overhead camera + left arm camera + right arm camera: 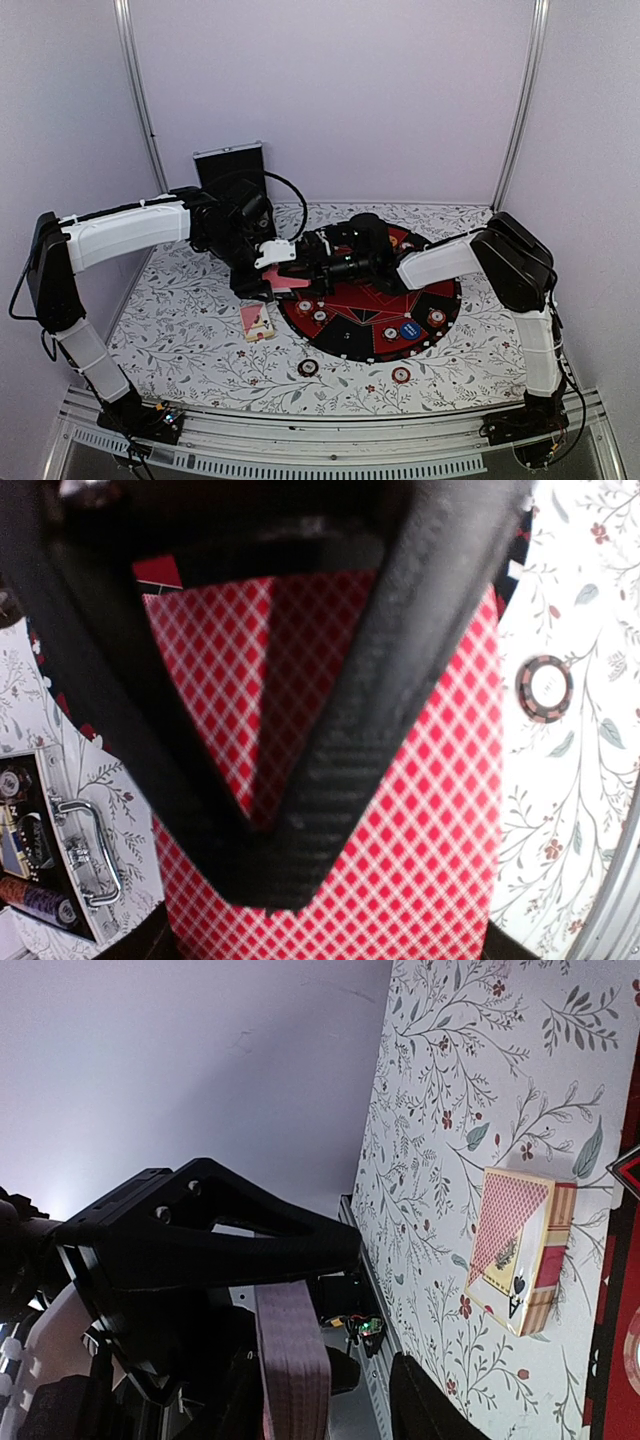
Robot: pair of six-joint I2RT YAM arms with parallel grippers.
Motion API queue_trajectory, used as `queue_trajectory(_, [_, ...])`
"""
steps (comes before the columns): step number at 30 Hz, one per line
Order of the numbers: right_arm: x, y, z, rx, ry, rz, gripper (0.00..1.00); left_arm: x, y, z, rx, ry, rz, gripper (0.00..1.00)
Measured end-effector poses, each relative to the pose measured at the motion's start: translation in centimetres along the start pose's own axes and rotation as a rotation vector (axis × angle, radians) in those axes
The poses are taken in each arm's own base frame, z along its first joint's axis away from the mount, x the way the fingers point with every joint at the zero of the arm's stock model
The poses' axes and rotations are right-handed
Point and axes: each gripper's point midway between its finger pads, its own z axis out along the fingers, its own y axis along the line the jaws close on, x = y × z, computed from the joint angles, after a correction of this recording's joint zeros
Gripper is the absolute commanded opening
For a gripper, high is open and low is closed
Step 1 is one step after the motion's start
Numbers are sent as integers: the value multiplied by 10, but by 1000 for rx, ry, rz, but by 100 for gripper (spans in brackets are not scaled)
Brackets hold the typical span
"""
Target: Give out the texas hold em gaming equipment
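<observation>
Step (judged): dealing cards, one being taken off the deck. Left fingers (395,680) clenched on card deck (440,810), pink check backs up, held off the desk (180,340) over near-left edge of round mat (345,342). Right fingers (220,1228) pushed in at deck from mat side. Pink strip (292,1360) between them, the deck itself seen edge-on.

Rest of kit:
- Card box (257,320) flat on desk just left of mat.
- Several chips on mat, e.g. (437,317).
- Two chips on desk near front, (308,367) and (401,375).
- Blue button (410,330) on near-right part of mat.
- Orange button not made out.

Next move (judged): right fingers need to close on top card only and slide it clear w/o dragging neighbours. Left needs a firm hold on deck meanwhile. Then card goes down at a seat on mat.

Hidden/unclear:
- Top view: both wrists overlap, so finger-to-card contact not visible.
- Left wrist view: mostly right gripper's finger + deck, no card faces, deck thickness unknown.
- Right wrist view: lower finger cut off at frame bottom.
- Black case (230,168) partly behind left arm; only handle corner in left wrist view, contents blurry.
</observation>
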Motion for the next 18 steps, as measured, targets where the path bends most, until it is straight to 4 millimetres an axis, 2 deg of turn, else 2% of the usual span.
queue_trajectory(10, [-2, 1, -13, 21, -8, 1, 38, 0, 1, 0, -4, 1, 0, 0])
queue_trajectory(18, [-1, -3, -30, 45, -16, 24, 26, 1, 1, 0, -6, 6, 0, 0])
